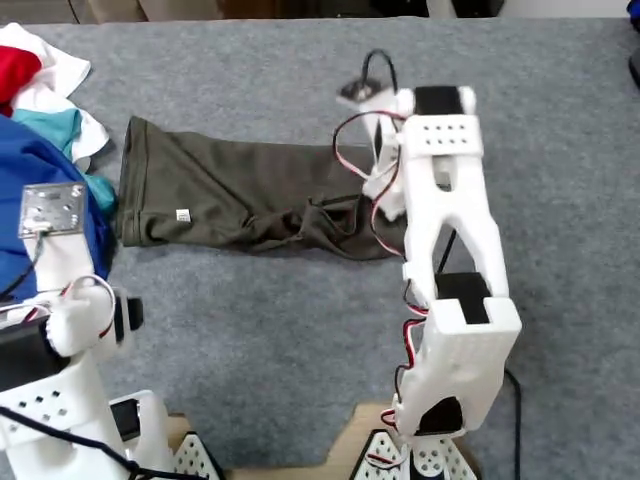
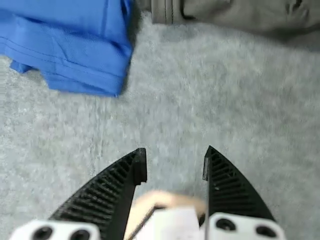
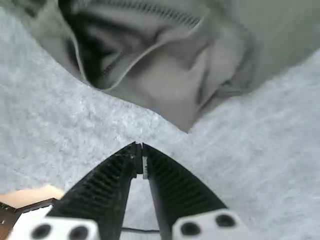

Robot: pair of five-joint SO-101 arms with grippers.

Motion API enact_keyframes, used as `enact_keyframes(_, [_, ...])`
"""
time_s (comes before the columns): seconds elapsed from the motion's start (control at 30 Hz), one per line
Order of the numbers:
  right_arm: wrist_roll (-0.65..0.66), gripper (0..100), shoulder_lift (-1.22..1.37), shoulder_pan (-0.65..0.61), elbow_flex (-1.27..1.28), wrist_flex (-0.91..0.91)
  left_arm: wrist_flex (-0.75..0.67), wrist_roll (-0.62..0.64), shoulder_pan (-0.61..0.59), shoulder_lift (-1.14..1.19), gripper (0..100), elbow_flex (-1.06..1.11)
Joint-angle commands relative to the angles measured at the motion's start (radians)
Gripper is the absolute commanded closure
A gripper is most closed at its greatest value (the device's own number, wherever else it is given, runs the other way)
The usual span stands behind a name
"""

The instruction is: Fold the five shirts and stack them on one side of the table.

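Note:
A dark olive shirt (image 1: pixel 230 195) lies in a long folded strip across the middle of the grey table; its bunched end (image 3: pixel 200 65) is just ahead of my right gripper (image 3: pixel 139 152). That gripper is shut with nothing between its fingers, its tips over bare felt next to the shirt's edge. The right arm (image 1: pixel 450 200) stretches over the strip's right end. My left gripper (image 2: pixel 175 162) is open and empty above bare table, short of the blue shirt (image 2: pixel 65 45) and the olive hem (image 2: pixel 235 15). The blue shirt (image 1: pixel 40 190) lies at the table's left edge.
At the far left corner lies a heap of a white shirt (image 1: pixel 55 60), a red one (image 1: pixel 15 70) and a teal one (image 1: pixel 60 125). The left arm (image 1: pixel 70 330) sits at the near left. Both arm bases stand on a wooden mount (image 1: pixel 350 450).

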Motion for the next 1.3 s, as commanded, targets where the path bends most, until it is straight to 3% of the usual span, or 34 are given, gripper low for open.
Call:
enact_keyframes(0.0, [0.002, 99.3, -0.027, -0.021, 0.117, -0.110, -0.086, 0.072, 0.011, 0.002, 80, -0.051])
enact_keyframes(0.33, [-0.087, 99.2, -0.022, -0.203, 0.237, -0.324, -0.089, 0.089, 0.005, 0.002, 80, -0.003])
enact_keyframes(0.57, [-0.091, 99.1, 0.059, -0.214, 0.214, -0.540, -0.068, 0.089, 0.005, -0.004, 80, 0.028])
enact_keyframes(0.93, [-0.092, 99.1, 0.191, -0.214, -0.090, -0.460, -0.040, 0.087, 0.005, -0.005, 80, 0.031])
enact_keyframes(1.27, [-0.092, 99.1, 0.380, -0.216, -0.202, -0.486, -0.012, 0.087, 0.009, -0.005, 80, 0.031])
